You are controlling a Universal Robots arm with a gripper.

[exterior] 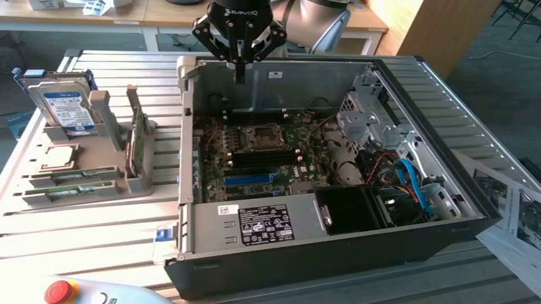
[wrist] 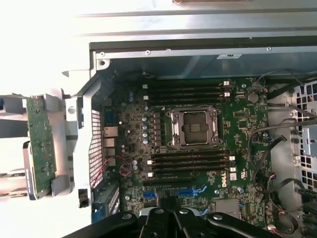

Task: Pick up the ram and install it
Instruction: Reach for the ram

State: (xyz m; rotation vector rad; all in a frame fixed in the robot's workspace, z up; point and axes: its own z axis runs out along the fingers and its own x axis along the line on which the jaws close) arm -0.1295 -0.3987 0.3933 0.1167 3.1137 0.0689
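tool [exterior: 241, 76] closed, empty — over case [exterior: 355, 250] | ram [exterior: 68, 189] in tray [exterior: 131, 185]

The motherboard [exterior: 253, 158] was green, with one bright blue slot [exterior: 253, 179] among black ones. The case [exterior: 338, 266] was black outside and bare grey metal inside, and it bore a black-and-white label [exterior: 263, 225]. The gripper [exterior: 241, 79] was black. At the exterior view's left, the hard drive [exterior: 61, 104] wore a blue-and-white sticker, the holder [exterior: 101, 126] was grey and the ram [exterior: 68, 189] green. The surface [exterior: 101, 234] was pale grey, striped by slats. At the lower left sat a red button [exterior: 59, 291].
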